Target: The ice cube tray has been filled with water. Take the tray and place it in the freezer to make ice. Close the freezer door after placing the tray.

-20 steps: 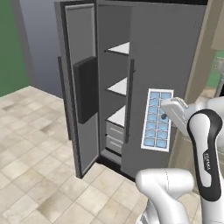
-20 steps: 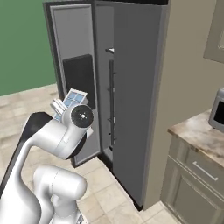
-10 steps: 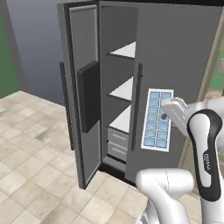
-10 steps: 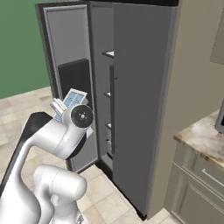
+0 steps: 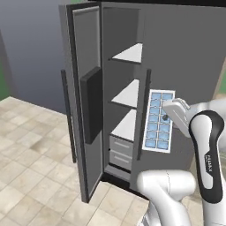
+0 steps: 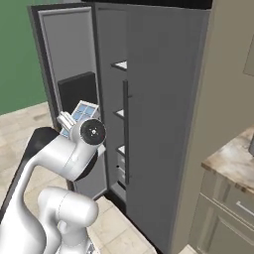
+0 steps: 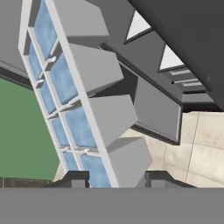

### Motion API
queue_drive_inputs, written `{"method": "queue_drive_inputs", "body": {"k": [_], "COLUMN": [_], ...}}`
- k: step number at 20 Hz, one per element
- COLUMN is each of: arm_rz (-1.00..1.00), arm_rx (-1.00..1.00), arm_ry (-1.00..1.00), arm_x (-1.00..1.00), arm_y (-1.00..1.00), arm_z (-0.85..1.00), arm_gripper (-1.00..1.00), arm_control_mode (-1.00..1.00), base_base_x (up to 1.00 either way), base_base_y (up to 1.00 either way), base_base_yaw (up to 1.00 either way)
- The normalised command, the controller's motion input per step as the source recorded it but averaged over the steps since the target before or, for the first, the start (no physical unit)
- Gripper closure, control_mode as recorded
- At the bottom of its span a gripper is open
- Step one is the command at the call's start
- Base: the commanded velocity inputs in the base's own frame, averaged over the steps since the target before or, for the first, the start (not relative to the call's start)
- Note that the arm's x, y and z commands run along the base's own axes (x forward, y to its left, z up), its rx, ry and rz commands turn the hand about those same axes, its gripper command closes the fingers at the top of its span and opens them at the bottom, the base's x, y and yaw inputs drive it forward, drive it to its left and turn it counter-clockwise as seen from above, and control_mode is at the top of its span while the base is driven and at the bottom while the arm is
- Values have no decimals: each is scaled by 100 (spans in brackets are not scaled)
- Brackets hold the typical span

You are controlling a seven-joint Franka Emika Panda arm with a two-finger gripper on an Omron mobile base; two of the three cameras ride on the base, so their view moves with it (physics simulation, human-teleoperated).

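Note:
The ice cube tray [image 5: 154, 132], white with light-blue cells, is held with its cells facing up in front of the fridge, beside the open freezer [image 5: 128, 95]. My gripper [image 5: 167, 115] is shut on its right rim. In the right base view the tray [image 6: 85, 110] pokes out behind the wrist, with the gripper [image 6: 67, 121] below it. In the hand view the tray [image 7: 65, 87] runs up from between the fingertips [image 7: 76, 178] of the gripper [image 7: 116, 179]. The freezer door [image 5: 90, 110] stands swung wide open to the left, its black panel facing inward.
White shelves and grey drawers [image 5: 120, 152] fill the freezer. The wider fridge door [image 5: 190, 62] is closed, its dark bar handle [image 5: 143, 114] just left of the tray. A stone counter [image 6: 233, 163] with cabinets stands to the right. Tiled floor [image 5: 31, 176] lies open to the left.
The whole picture has shifted as the base moved, and the fridge looks larger and nearer. The tray stays in my gripper in the same pose. The freezer door is still open.

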Motion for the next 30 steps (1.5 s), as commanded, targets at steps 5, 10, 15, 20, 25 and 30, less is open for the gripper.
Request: {"method": "queue_drive_inputs", "body": {"k": [5,10,15,20,25,30], "arm_rz": [0,0,0,0,0,0], "arm_rx": [0,0,0,0,0,0], "arm_ry": [0,0,0,0,0,0], "arm_x": [0,0,0,0,0,0], "arm_y": [0,0,0,0,0,0], "arm_z": [0,0,0,0,0,0], "arm_gripper": [100,100,100,100,100,100], "arm_control_mode": [100,100,100,100,100,100], "base_base_x": [57,56,54,47,39,33], "base_base_y": [9,18,27,31,11,0], "base_base_yaw": [-16,-15,-15,-14,-13,-13]}}
